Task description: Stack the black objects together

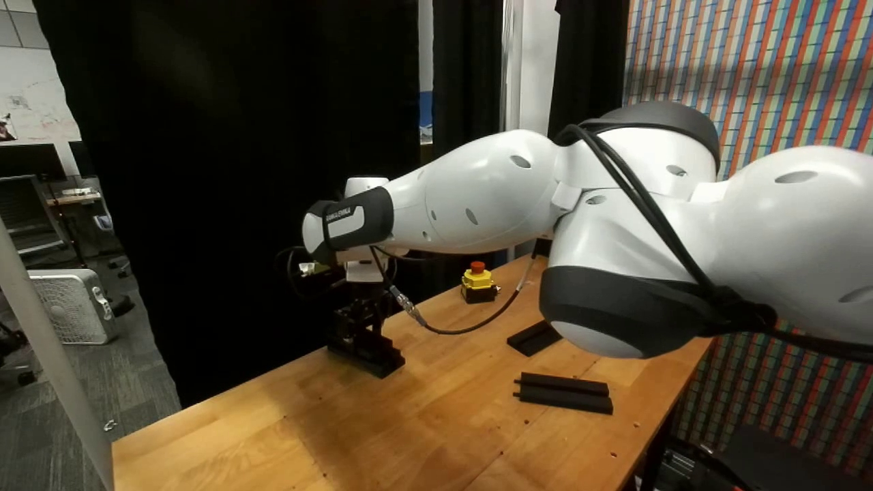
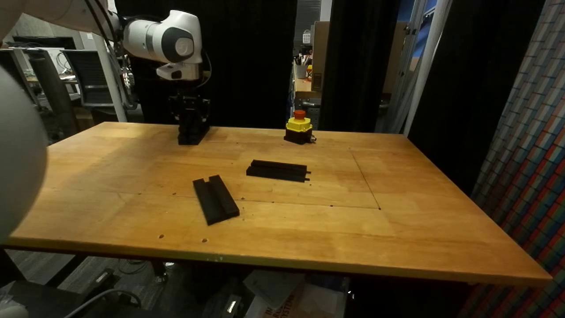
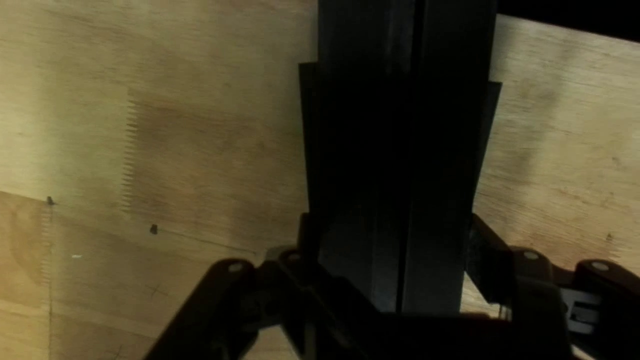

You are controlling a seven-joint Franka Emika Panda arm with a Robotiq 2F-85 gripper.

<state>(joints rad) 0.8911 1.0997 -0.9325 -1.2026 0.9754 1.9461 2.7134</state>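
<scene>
Black curtains (image 1: 239,170) hang behind a wooden table (image 2: 353,238), with a striped, many-coloured wall covering (image 1: 750,82) to one side; beyond the curtains a white box fan (image 1: 71,307) stands on the grey floor (image 1: 140,382), and in an exterior view an office chair (image 2: 90,81) and a cup of pens (image 2: 301,70) show farther back. Near an edge of the table the gripper (image 3: 390,225) points down, its fingers (image 3: 487,260) clenched on the long sides of a black bar (image 3: 400,150), held low above the table. Dark edges of what looks like a second bar (image 3: 309,115) show below it on both sides; whether more lie there, or whether the two touch, cannot be told. Well apart from the gripper, one loose bar (image 2: 277,171) lies flat nearer a yellow-and-black button box (image 2: 299,127), which stands upright with its red top showing, and another loose bar (image 2: 216,201) lies flat farther from that box, the two loose bars apart from each other. Across much of an exterior view stretches the white arm (image 1: 491,191), its elbow (image 1: 614,307) hiding one end of the loose bar nearer the button box, while a black cable (image 1: 447,332) sags beneath the arm. A large pale rounded form (image 2: 20,154) blocks the table's left part in an exterior view, and papers (image 2: 273,287) sit under the table.
</scene>
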